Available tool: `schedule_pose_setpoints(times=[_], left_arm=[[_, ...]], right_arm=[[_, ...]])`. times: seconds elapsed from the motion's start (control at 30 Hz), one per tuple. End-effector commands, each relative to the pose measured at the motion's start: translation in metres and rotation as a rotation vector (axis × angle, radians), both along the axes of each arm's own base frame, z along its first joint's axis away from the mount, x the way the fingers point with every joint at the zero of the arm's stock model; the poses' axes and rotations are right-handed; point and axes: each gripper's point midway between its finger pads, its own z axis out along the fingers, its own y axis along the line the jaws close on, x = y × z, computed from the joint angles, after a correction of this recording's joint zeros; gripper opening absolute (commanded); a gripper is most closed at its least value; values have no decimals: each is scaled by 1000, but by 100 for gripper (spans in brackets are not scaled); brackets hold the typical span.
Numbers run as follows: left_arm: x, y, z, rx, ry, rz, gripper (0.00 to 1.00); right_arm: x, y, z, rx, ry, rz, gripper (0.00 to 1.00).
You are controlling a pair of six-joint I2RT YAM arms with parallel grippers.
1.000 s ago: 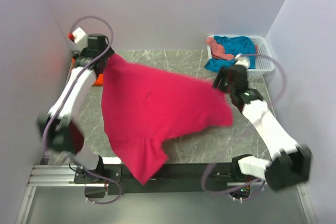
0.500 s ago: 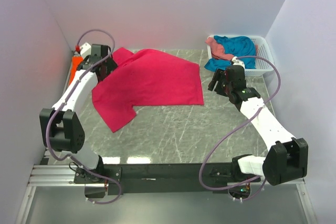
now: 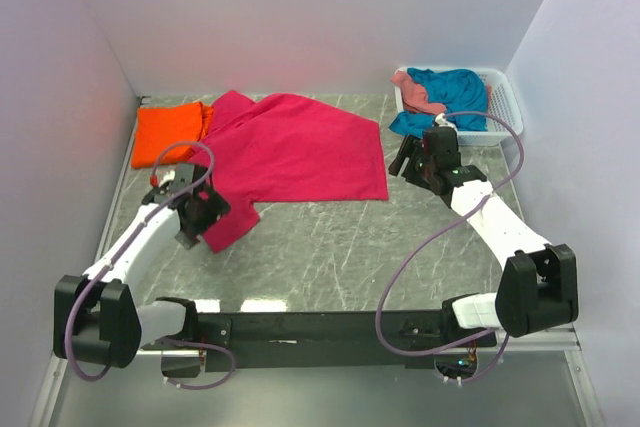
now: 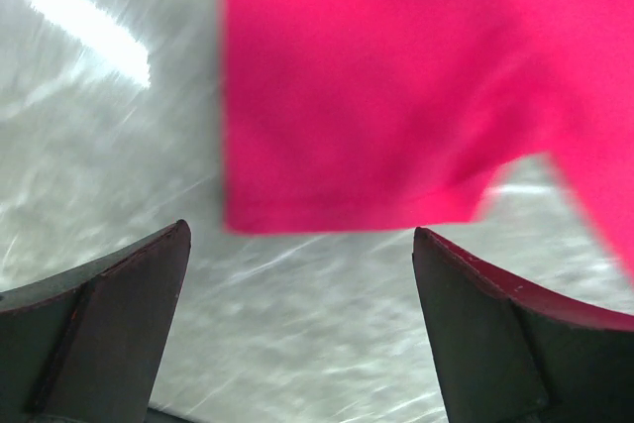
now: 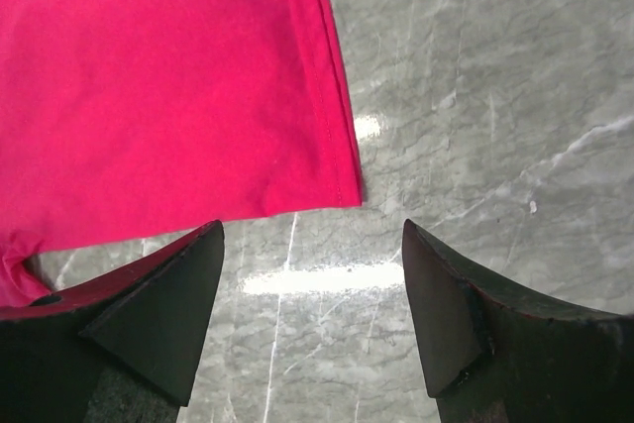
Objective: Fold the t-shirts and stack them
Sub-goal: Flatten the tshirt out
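The magenta-pink t-shirt (image 3: pixel 290 152) lies spread flat on the table, one sleeve reaching toward the front left. My left gripper (image 3: pixel 200 219) is open and empty just at that sleeve's end; the left wrist view shows the sleeve edge (image 4: pixel 396 96) ahead of the spread jaws. My right gripper (image 3: pixel 408 159) is open and empty just right of the shirt's near right corner (image 5: pixel 337 185). An orange t-shirt (image 3: pixel 168 134) lies folded at the back left. Teal-blue (image 3: pixel 455 87) and salmon-pink (image 3: pixel 418 93) shirts are heaped in the basket.
The white slatted basket (image 3: pixel 505 107) stands at the back right corner, a teal shirt hanging over its near side. Grey marble table (image 3: pixel 340 247) spreads in front of the magenta shirt. Walls close in on the left, back and right.
Both grippers held the magenta shirt up in the air, laid it flat and let go. The left arm has swung from the back left to the front sleeve. The orange shirt is now uncovered.
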Motion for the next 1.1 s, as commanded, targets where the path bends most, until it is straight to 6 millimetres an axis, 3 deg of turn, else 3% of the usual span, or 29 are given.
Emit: schedule_pose_setpoints(times=[0.0, 0.07, 0.23, 0.47, 0.77, 0.93, 0.97, 1.03, 1.07], left_arm=[[-36, -7, -27, -59, 110, 34, 99], [-46, -11, -40, -86, 138, 30, 99], [-36, -11, -51, -90, 115, 57, 98], [-24, 2, -57, -18, 152, 88, 81], [-24, 1, -71, -28, 170, 87, 44], [-23, -2, -77, -43, 183, 76, 36], [-24, -1, -77, -36, 186, 77, 27], [-24, 0, -77, -30, 189, 76, 18], [-25, 1, -78, -25, 190, 75, 1]], right_arm=[[7, 2, 0, 33, -24, -7, 79], [7, 1, -2, 34, -18, -7, 79], [4, -1, -5, 25, -13, -2, 79], [-1, -7, -6, 6, -13, -16, 79], [-1, -6, -14, 10, 10, -10, 79], [-5, -7, -18, 3, 18, -9, 79], [-5, -8, -18, -1, 17, -12, 79], [-6, -9, -19, -3, 21, -15, 79], [-6, -10, -20, -7, 24, -16, 79]])
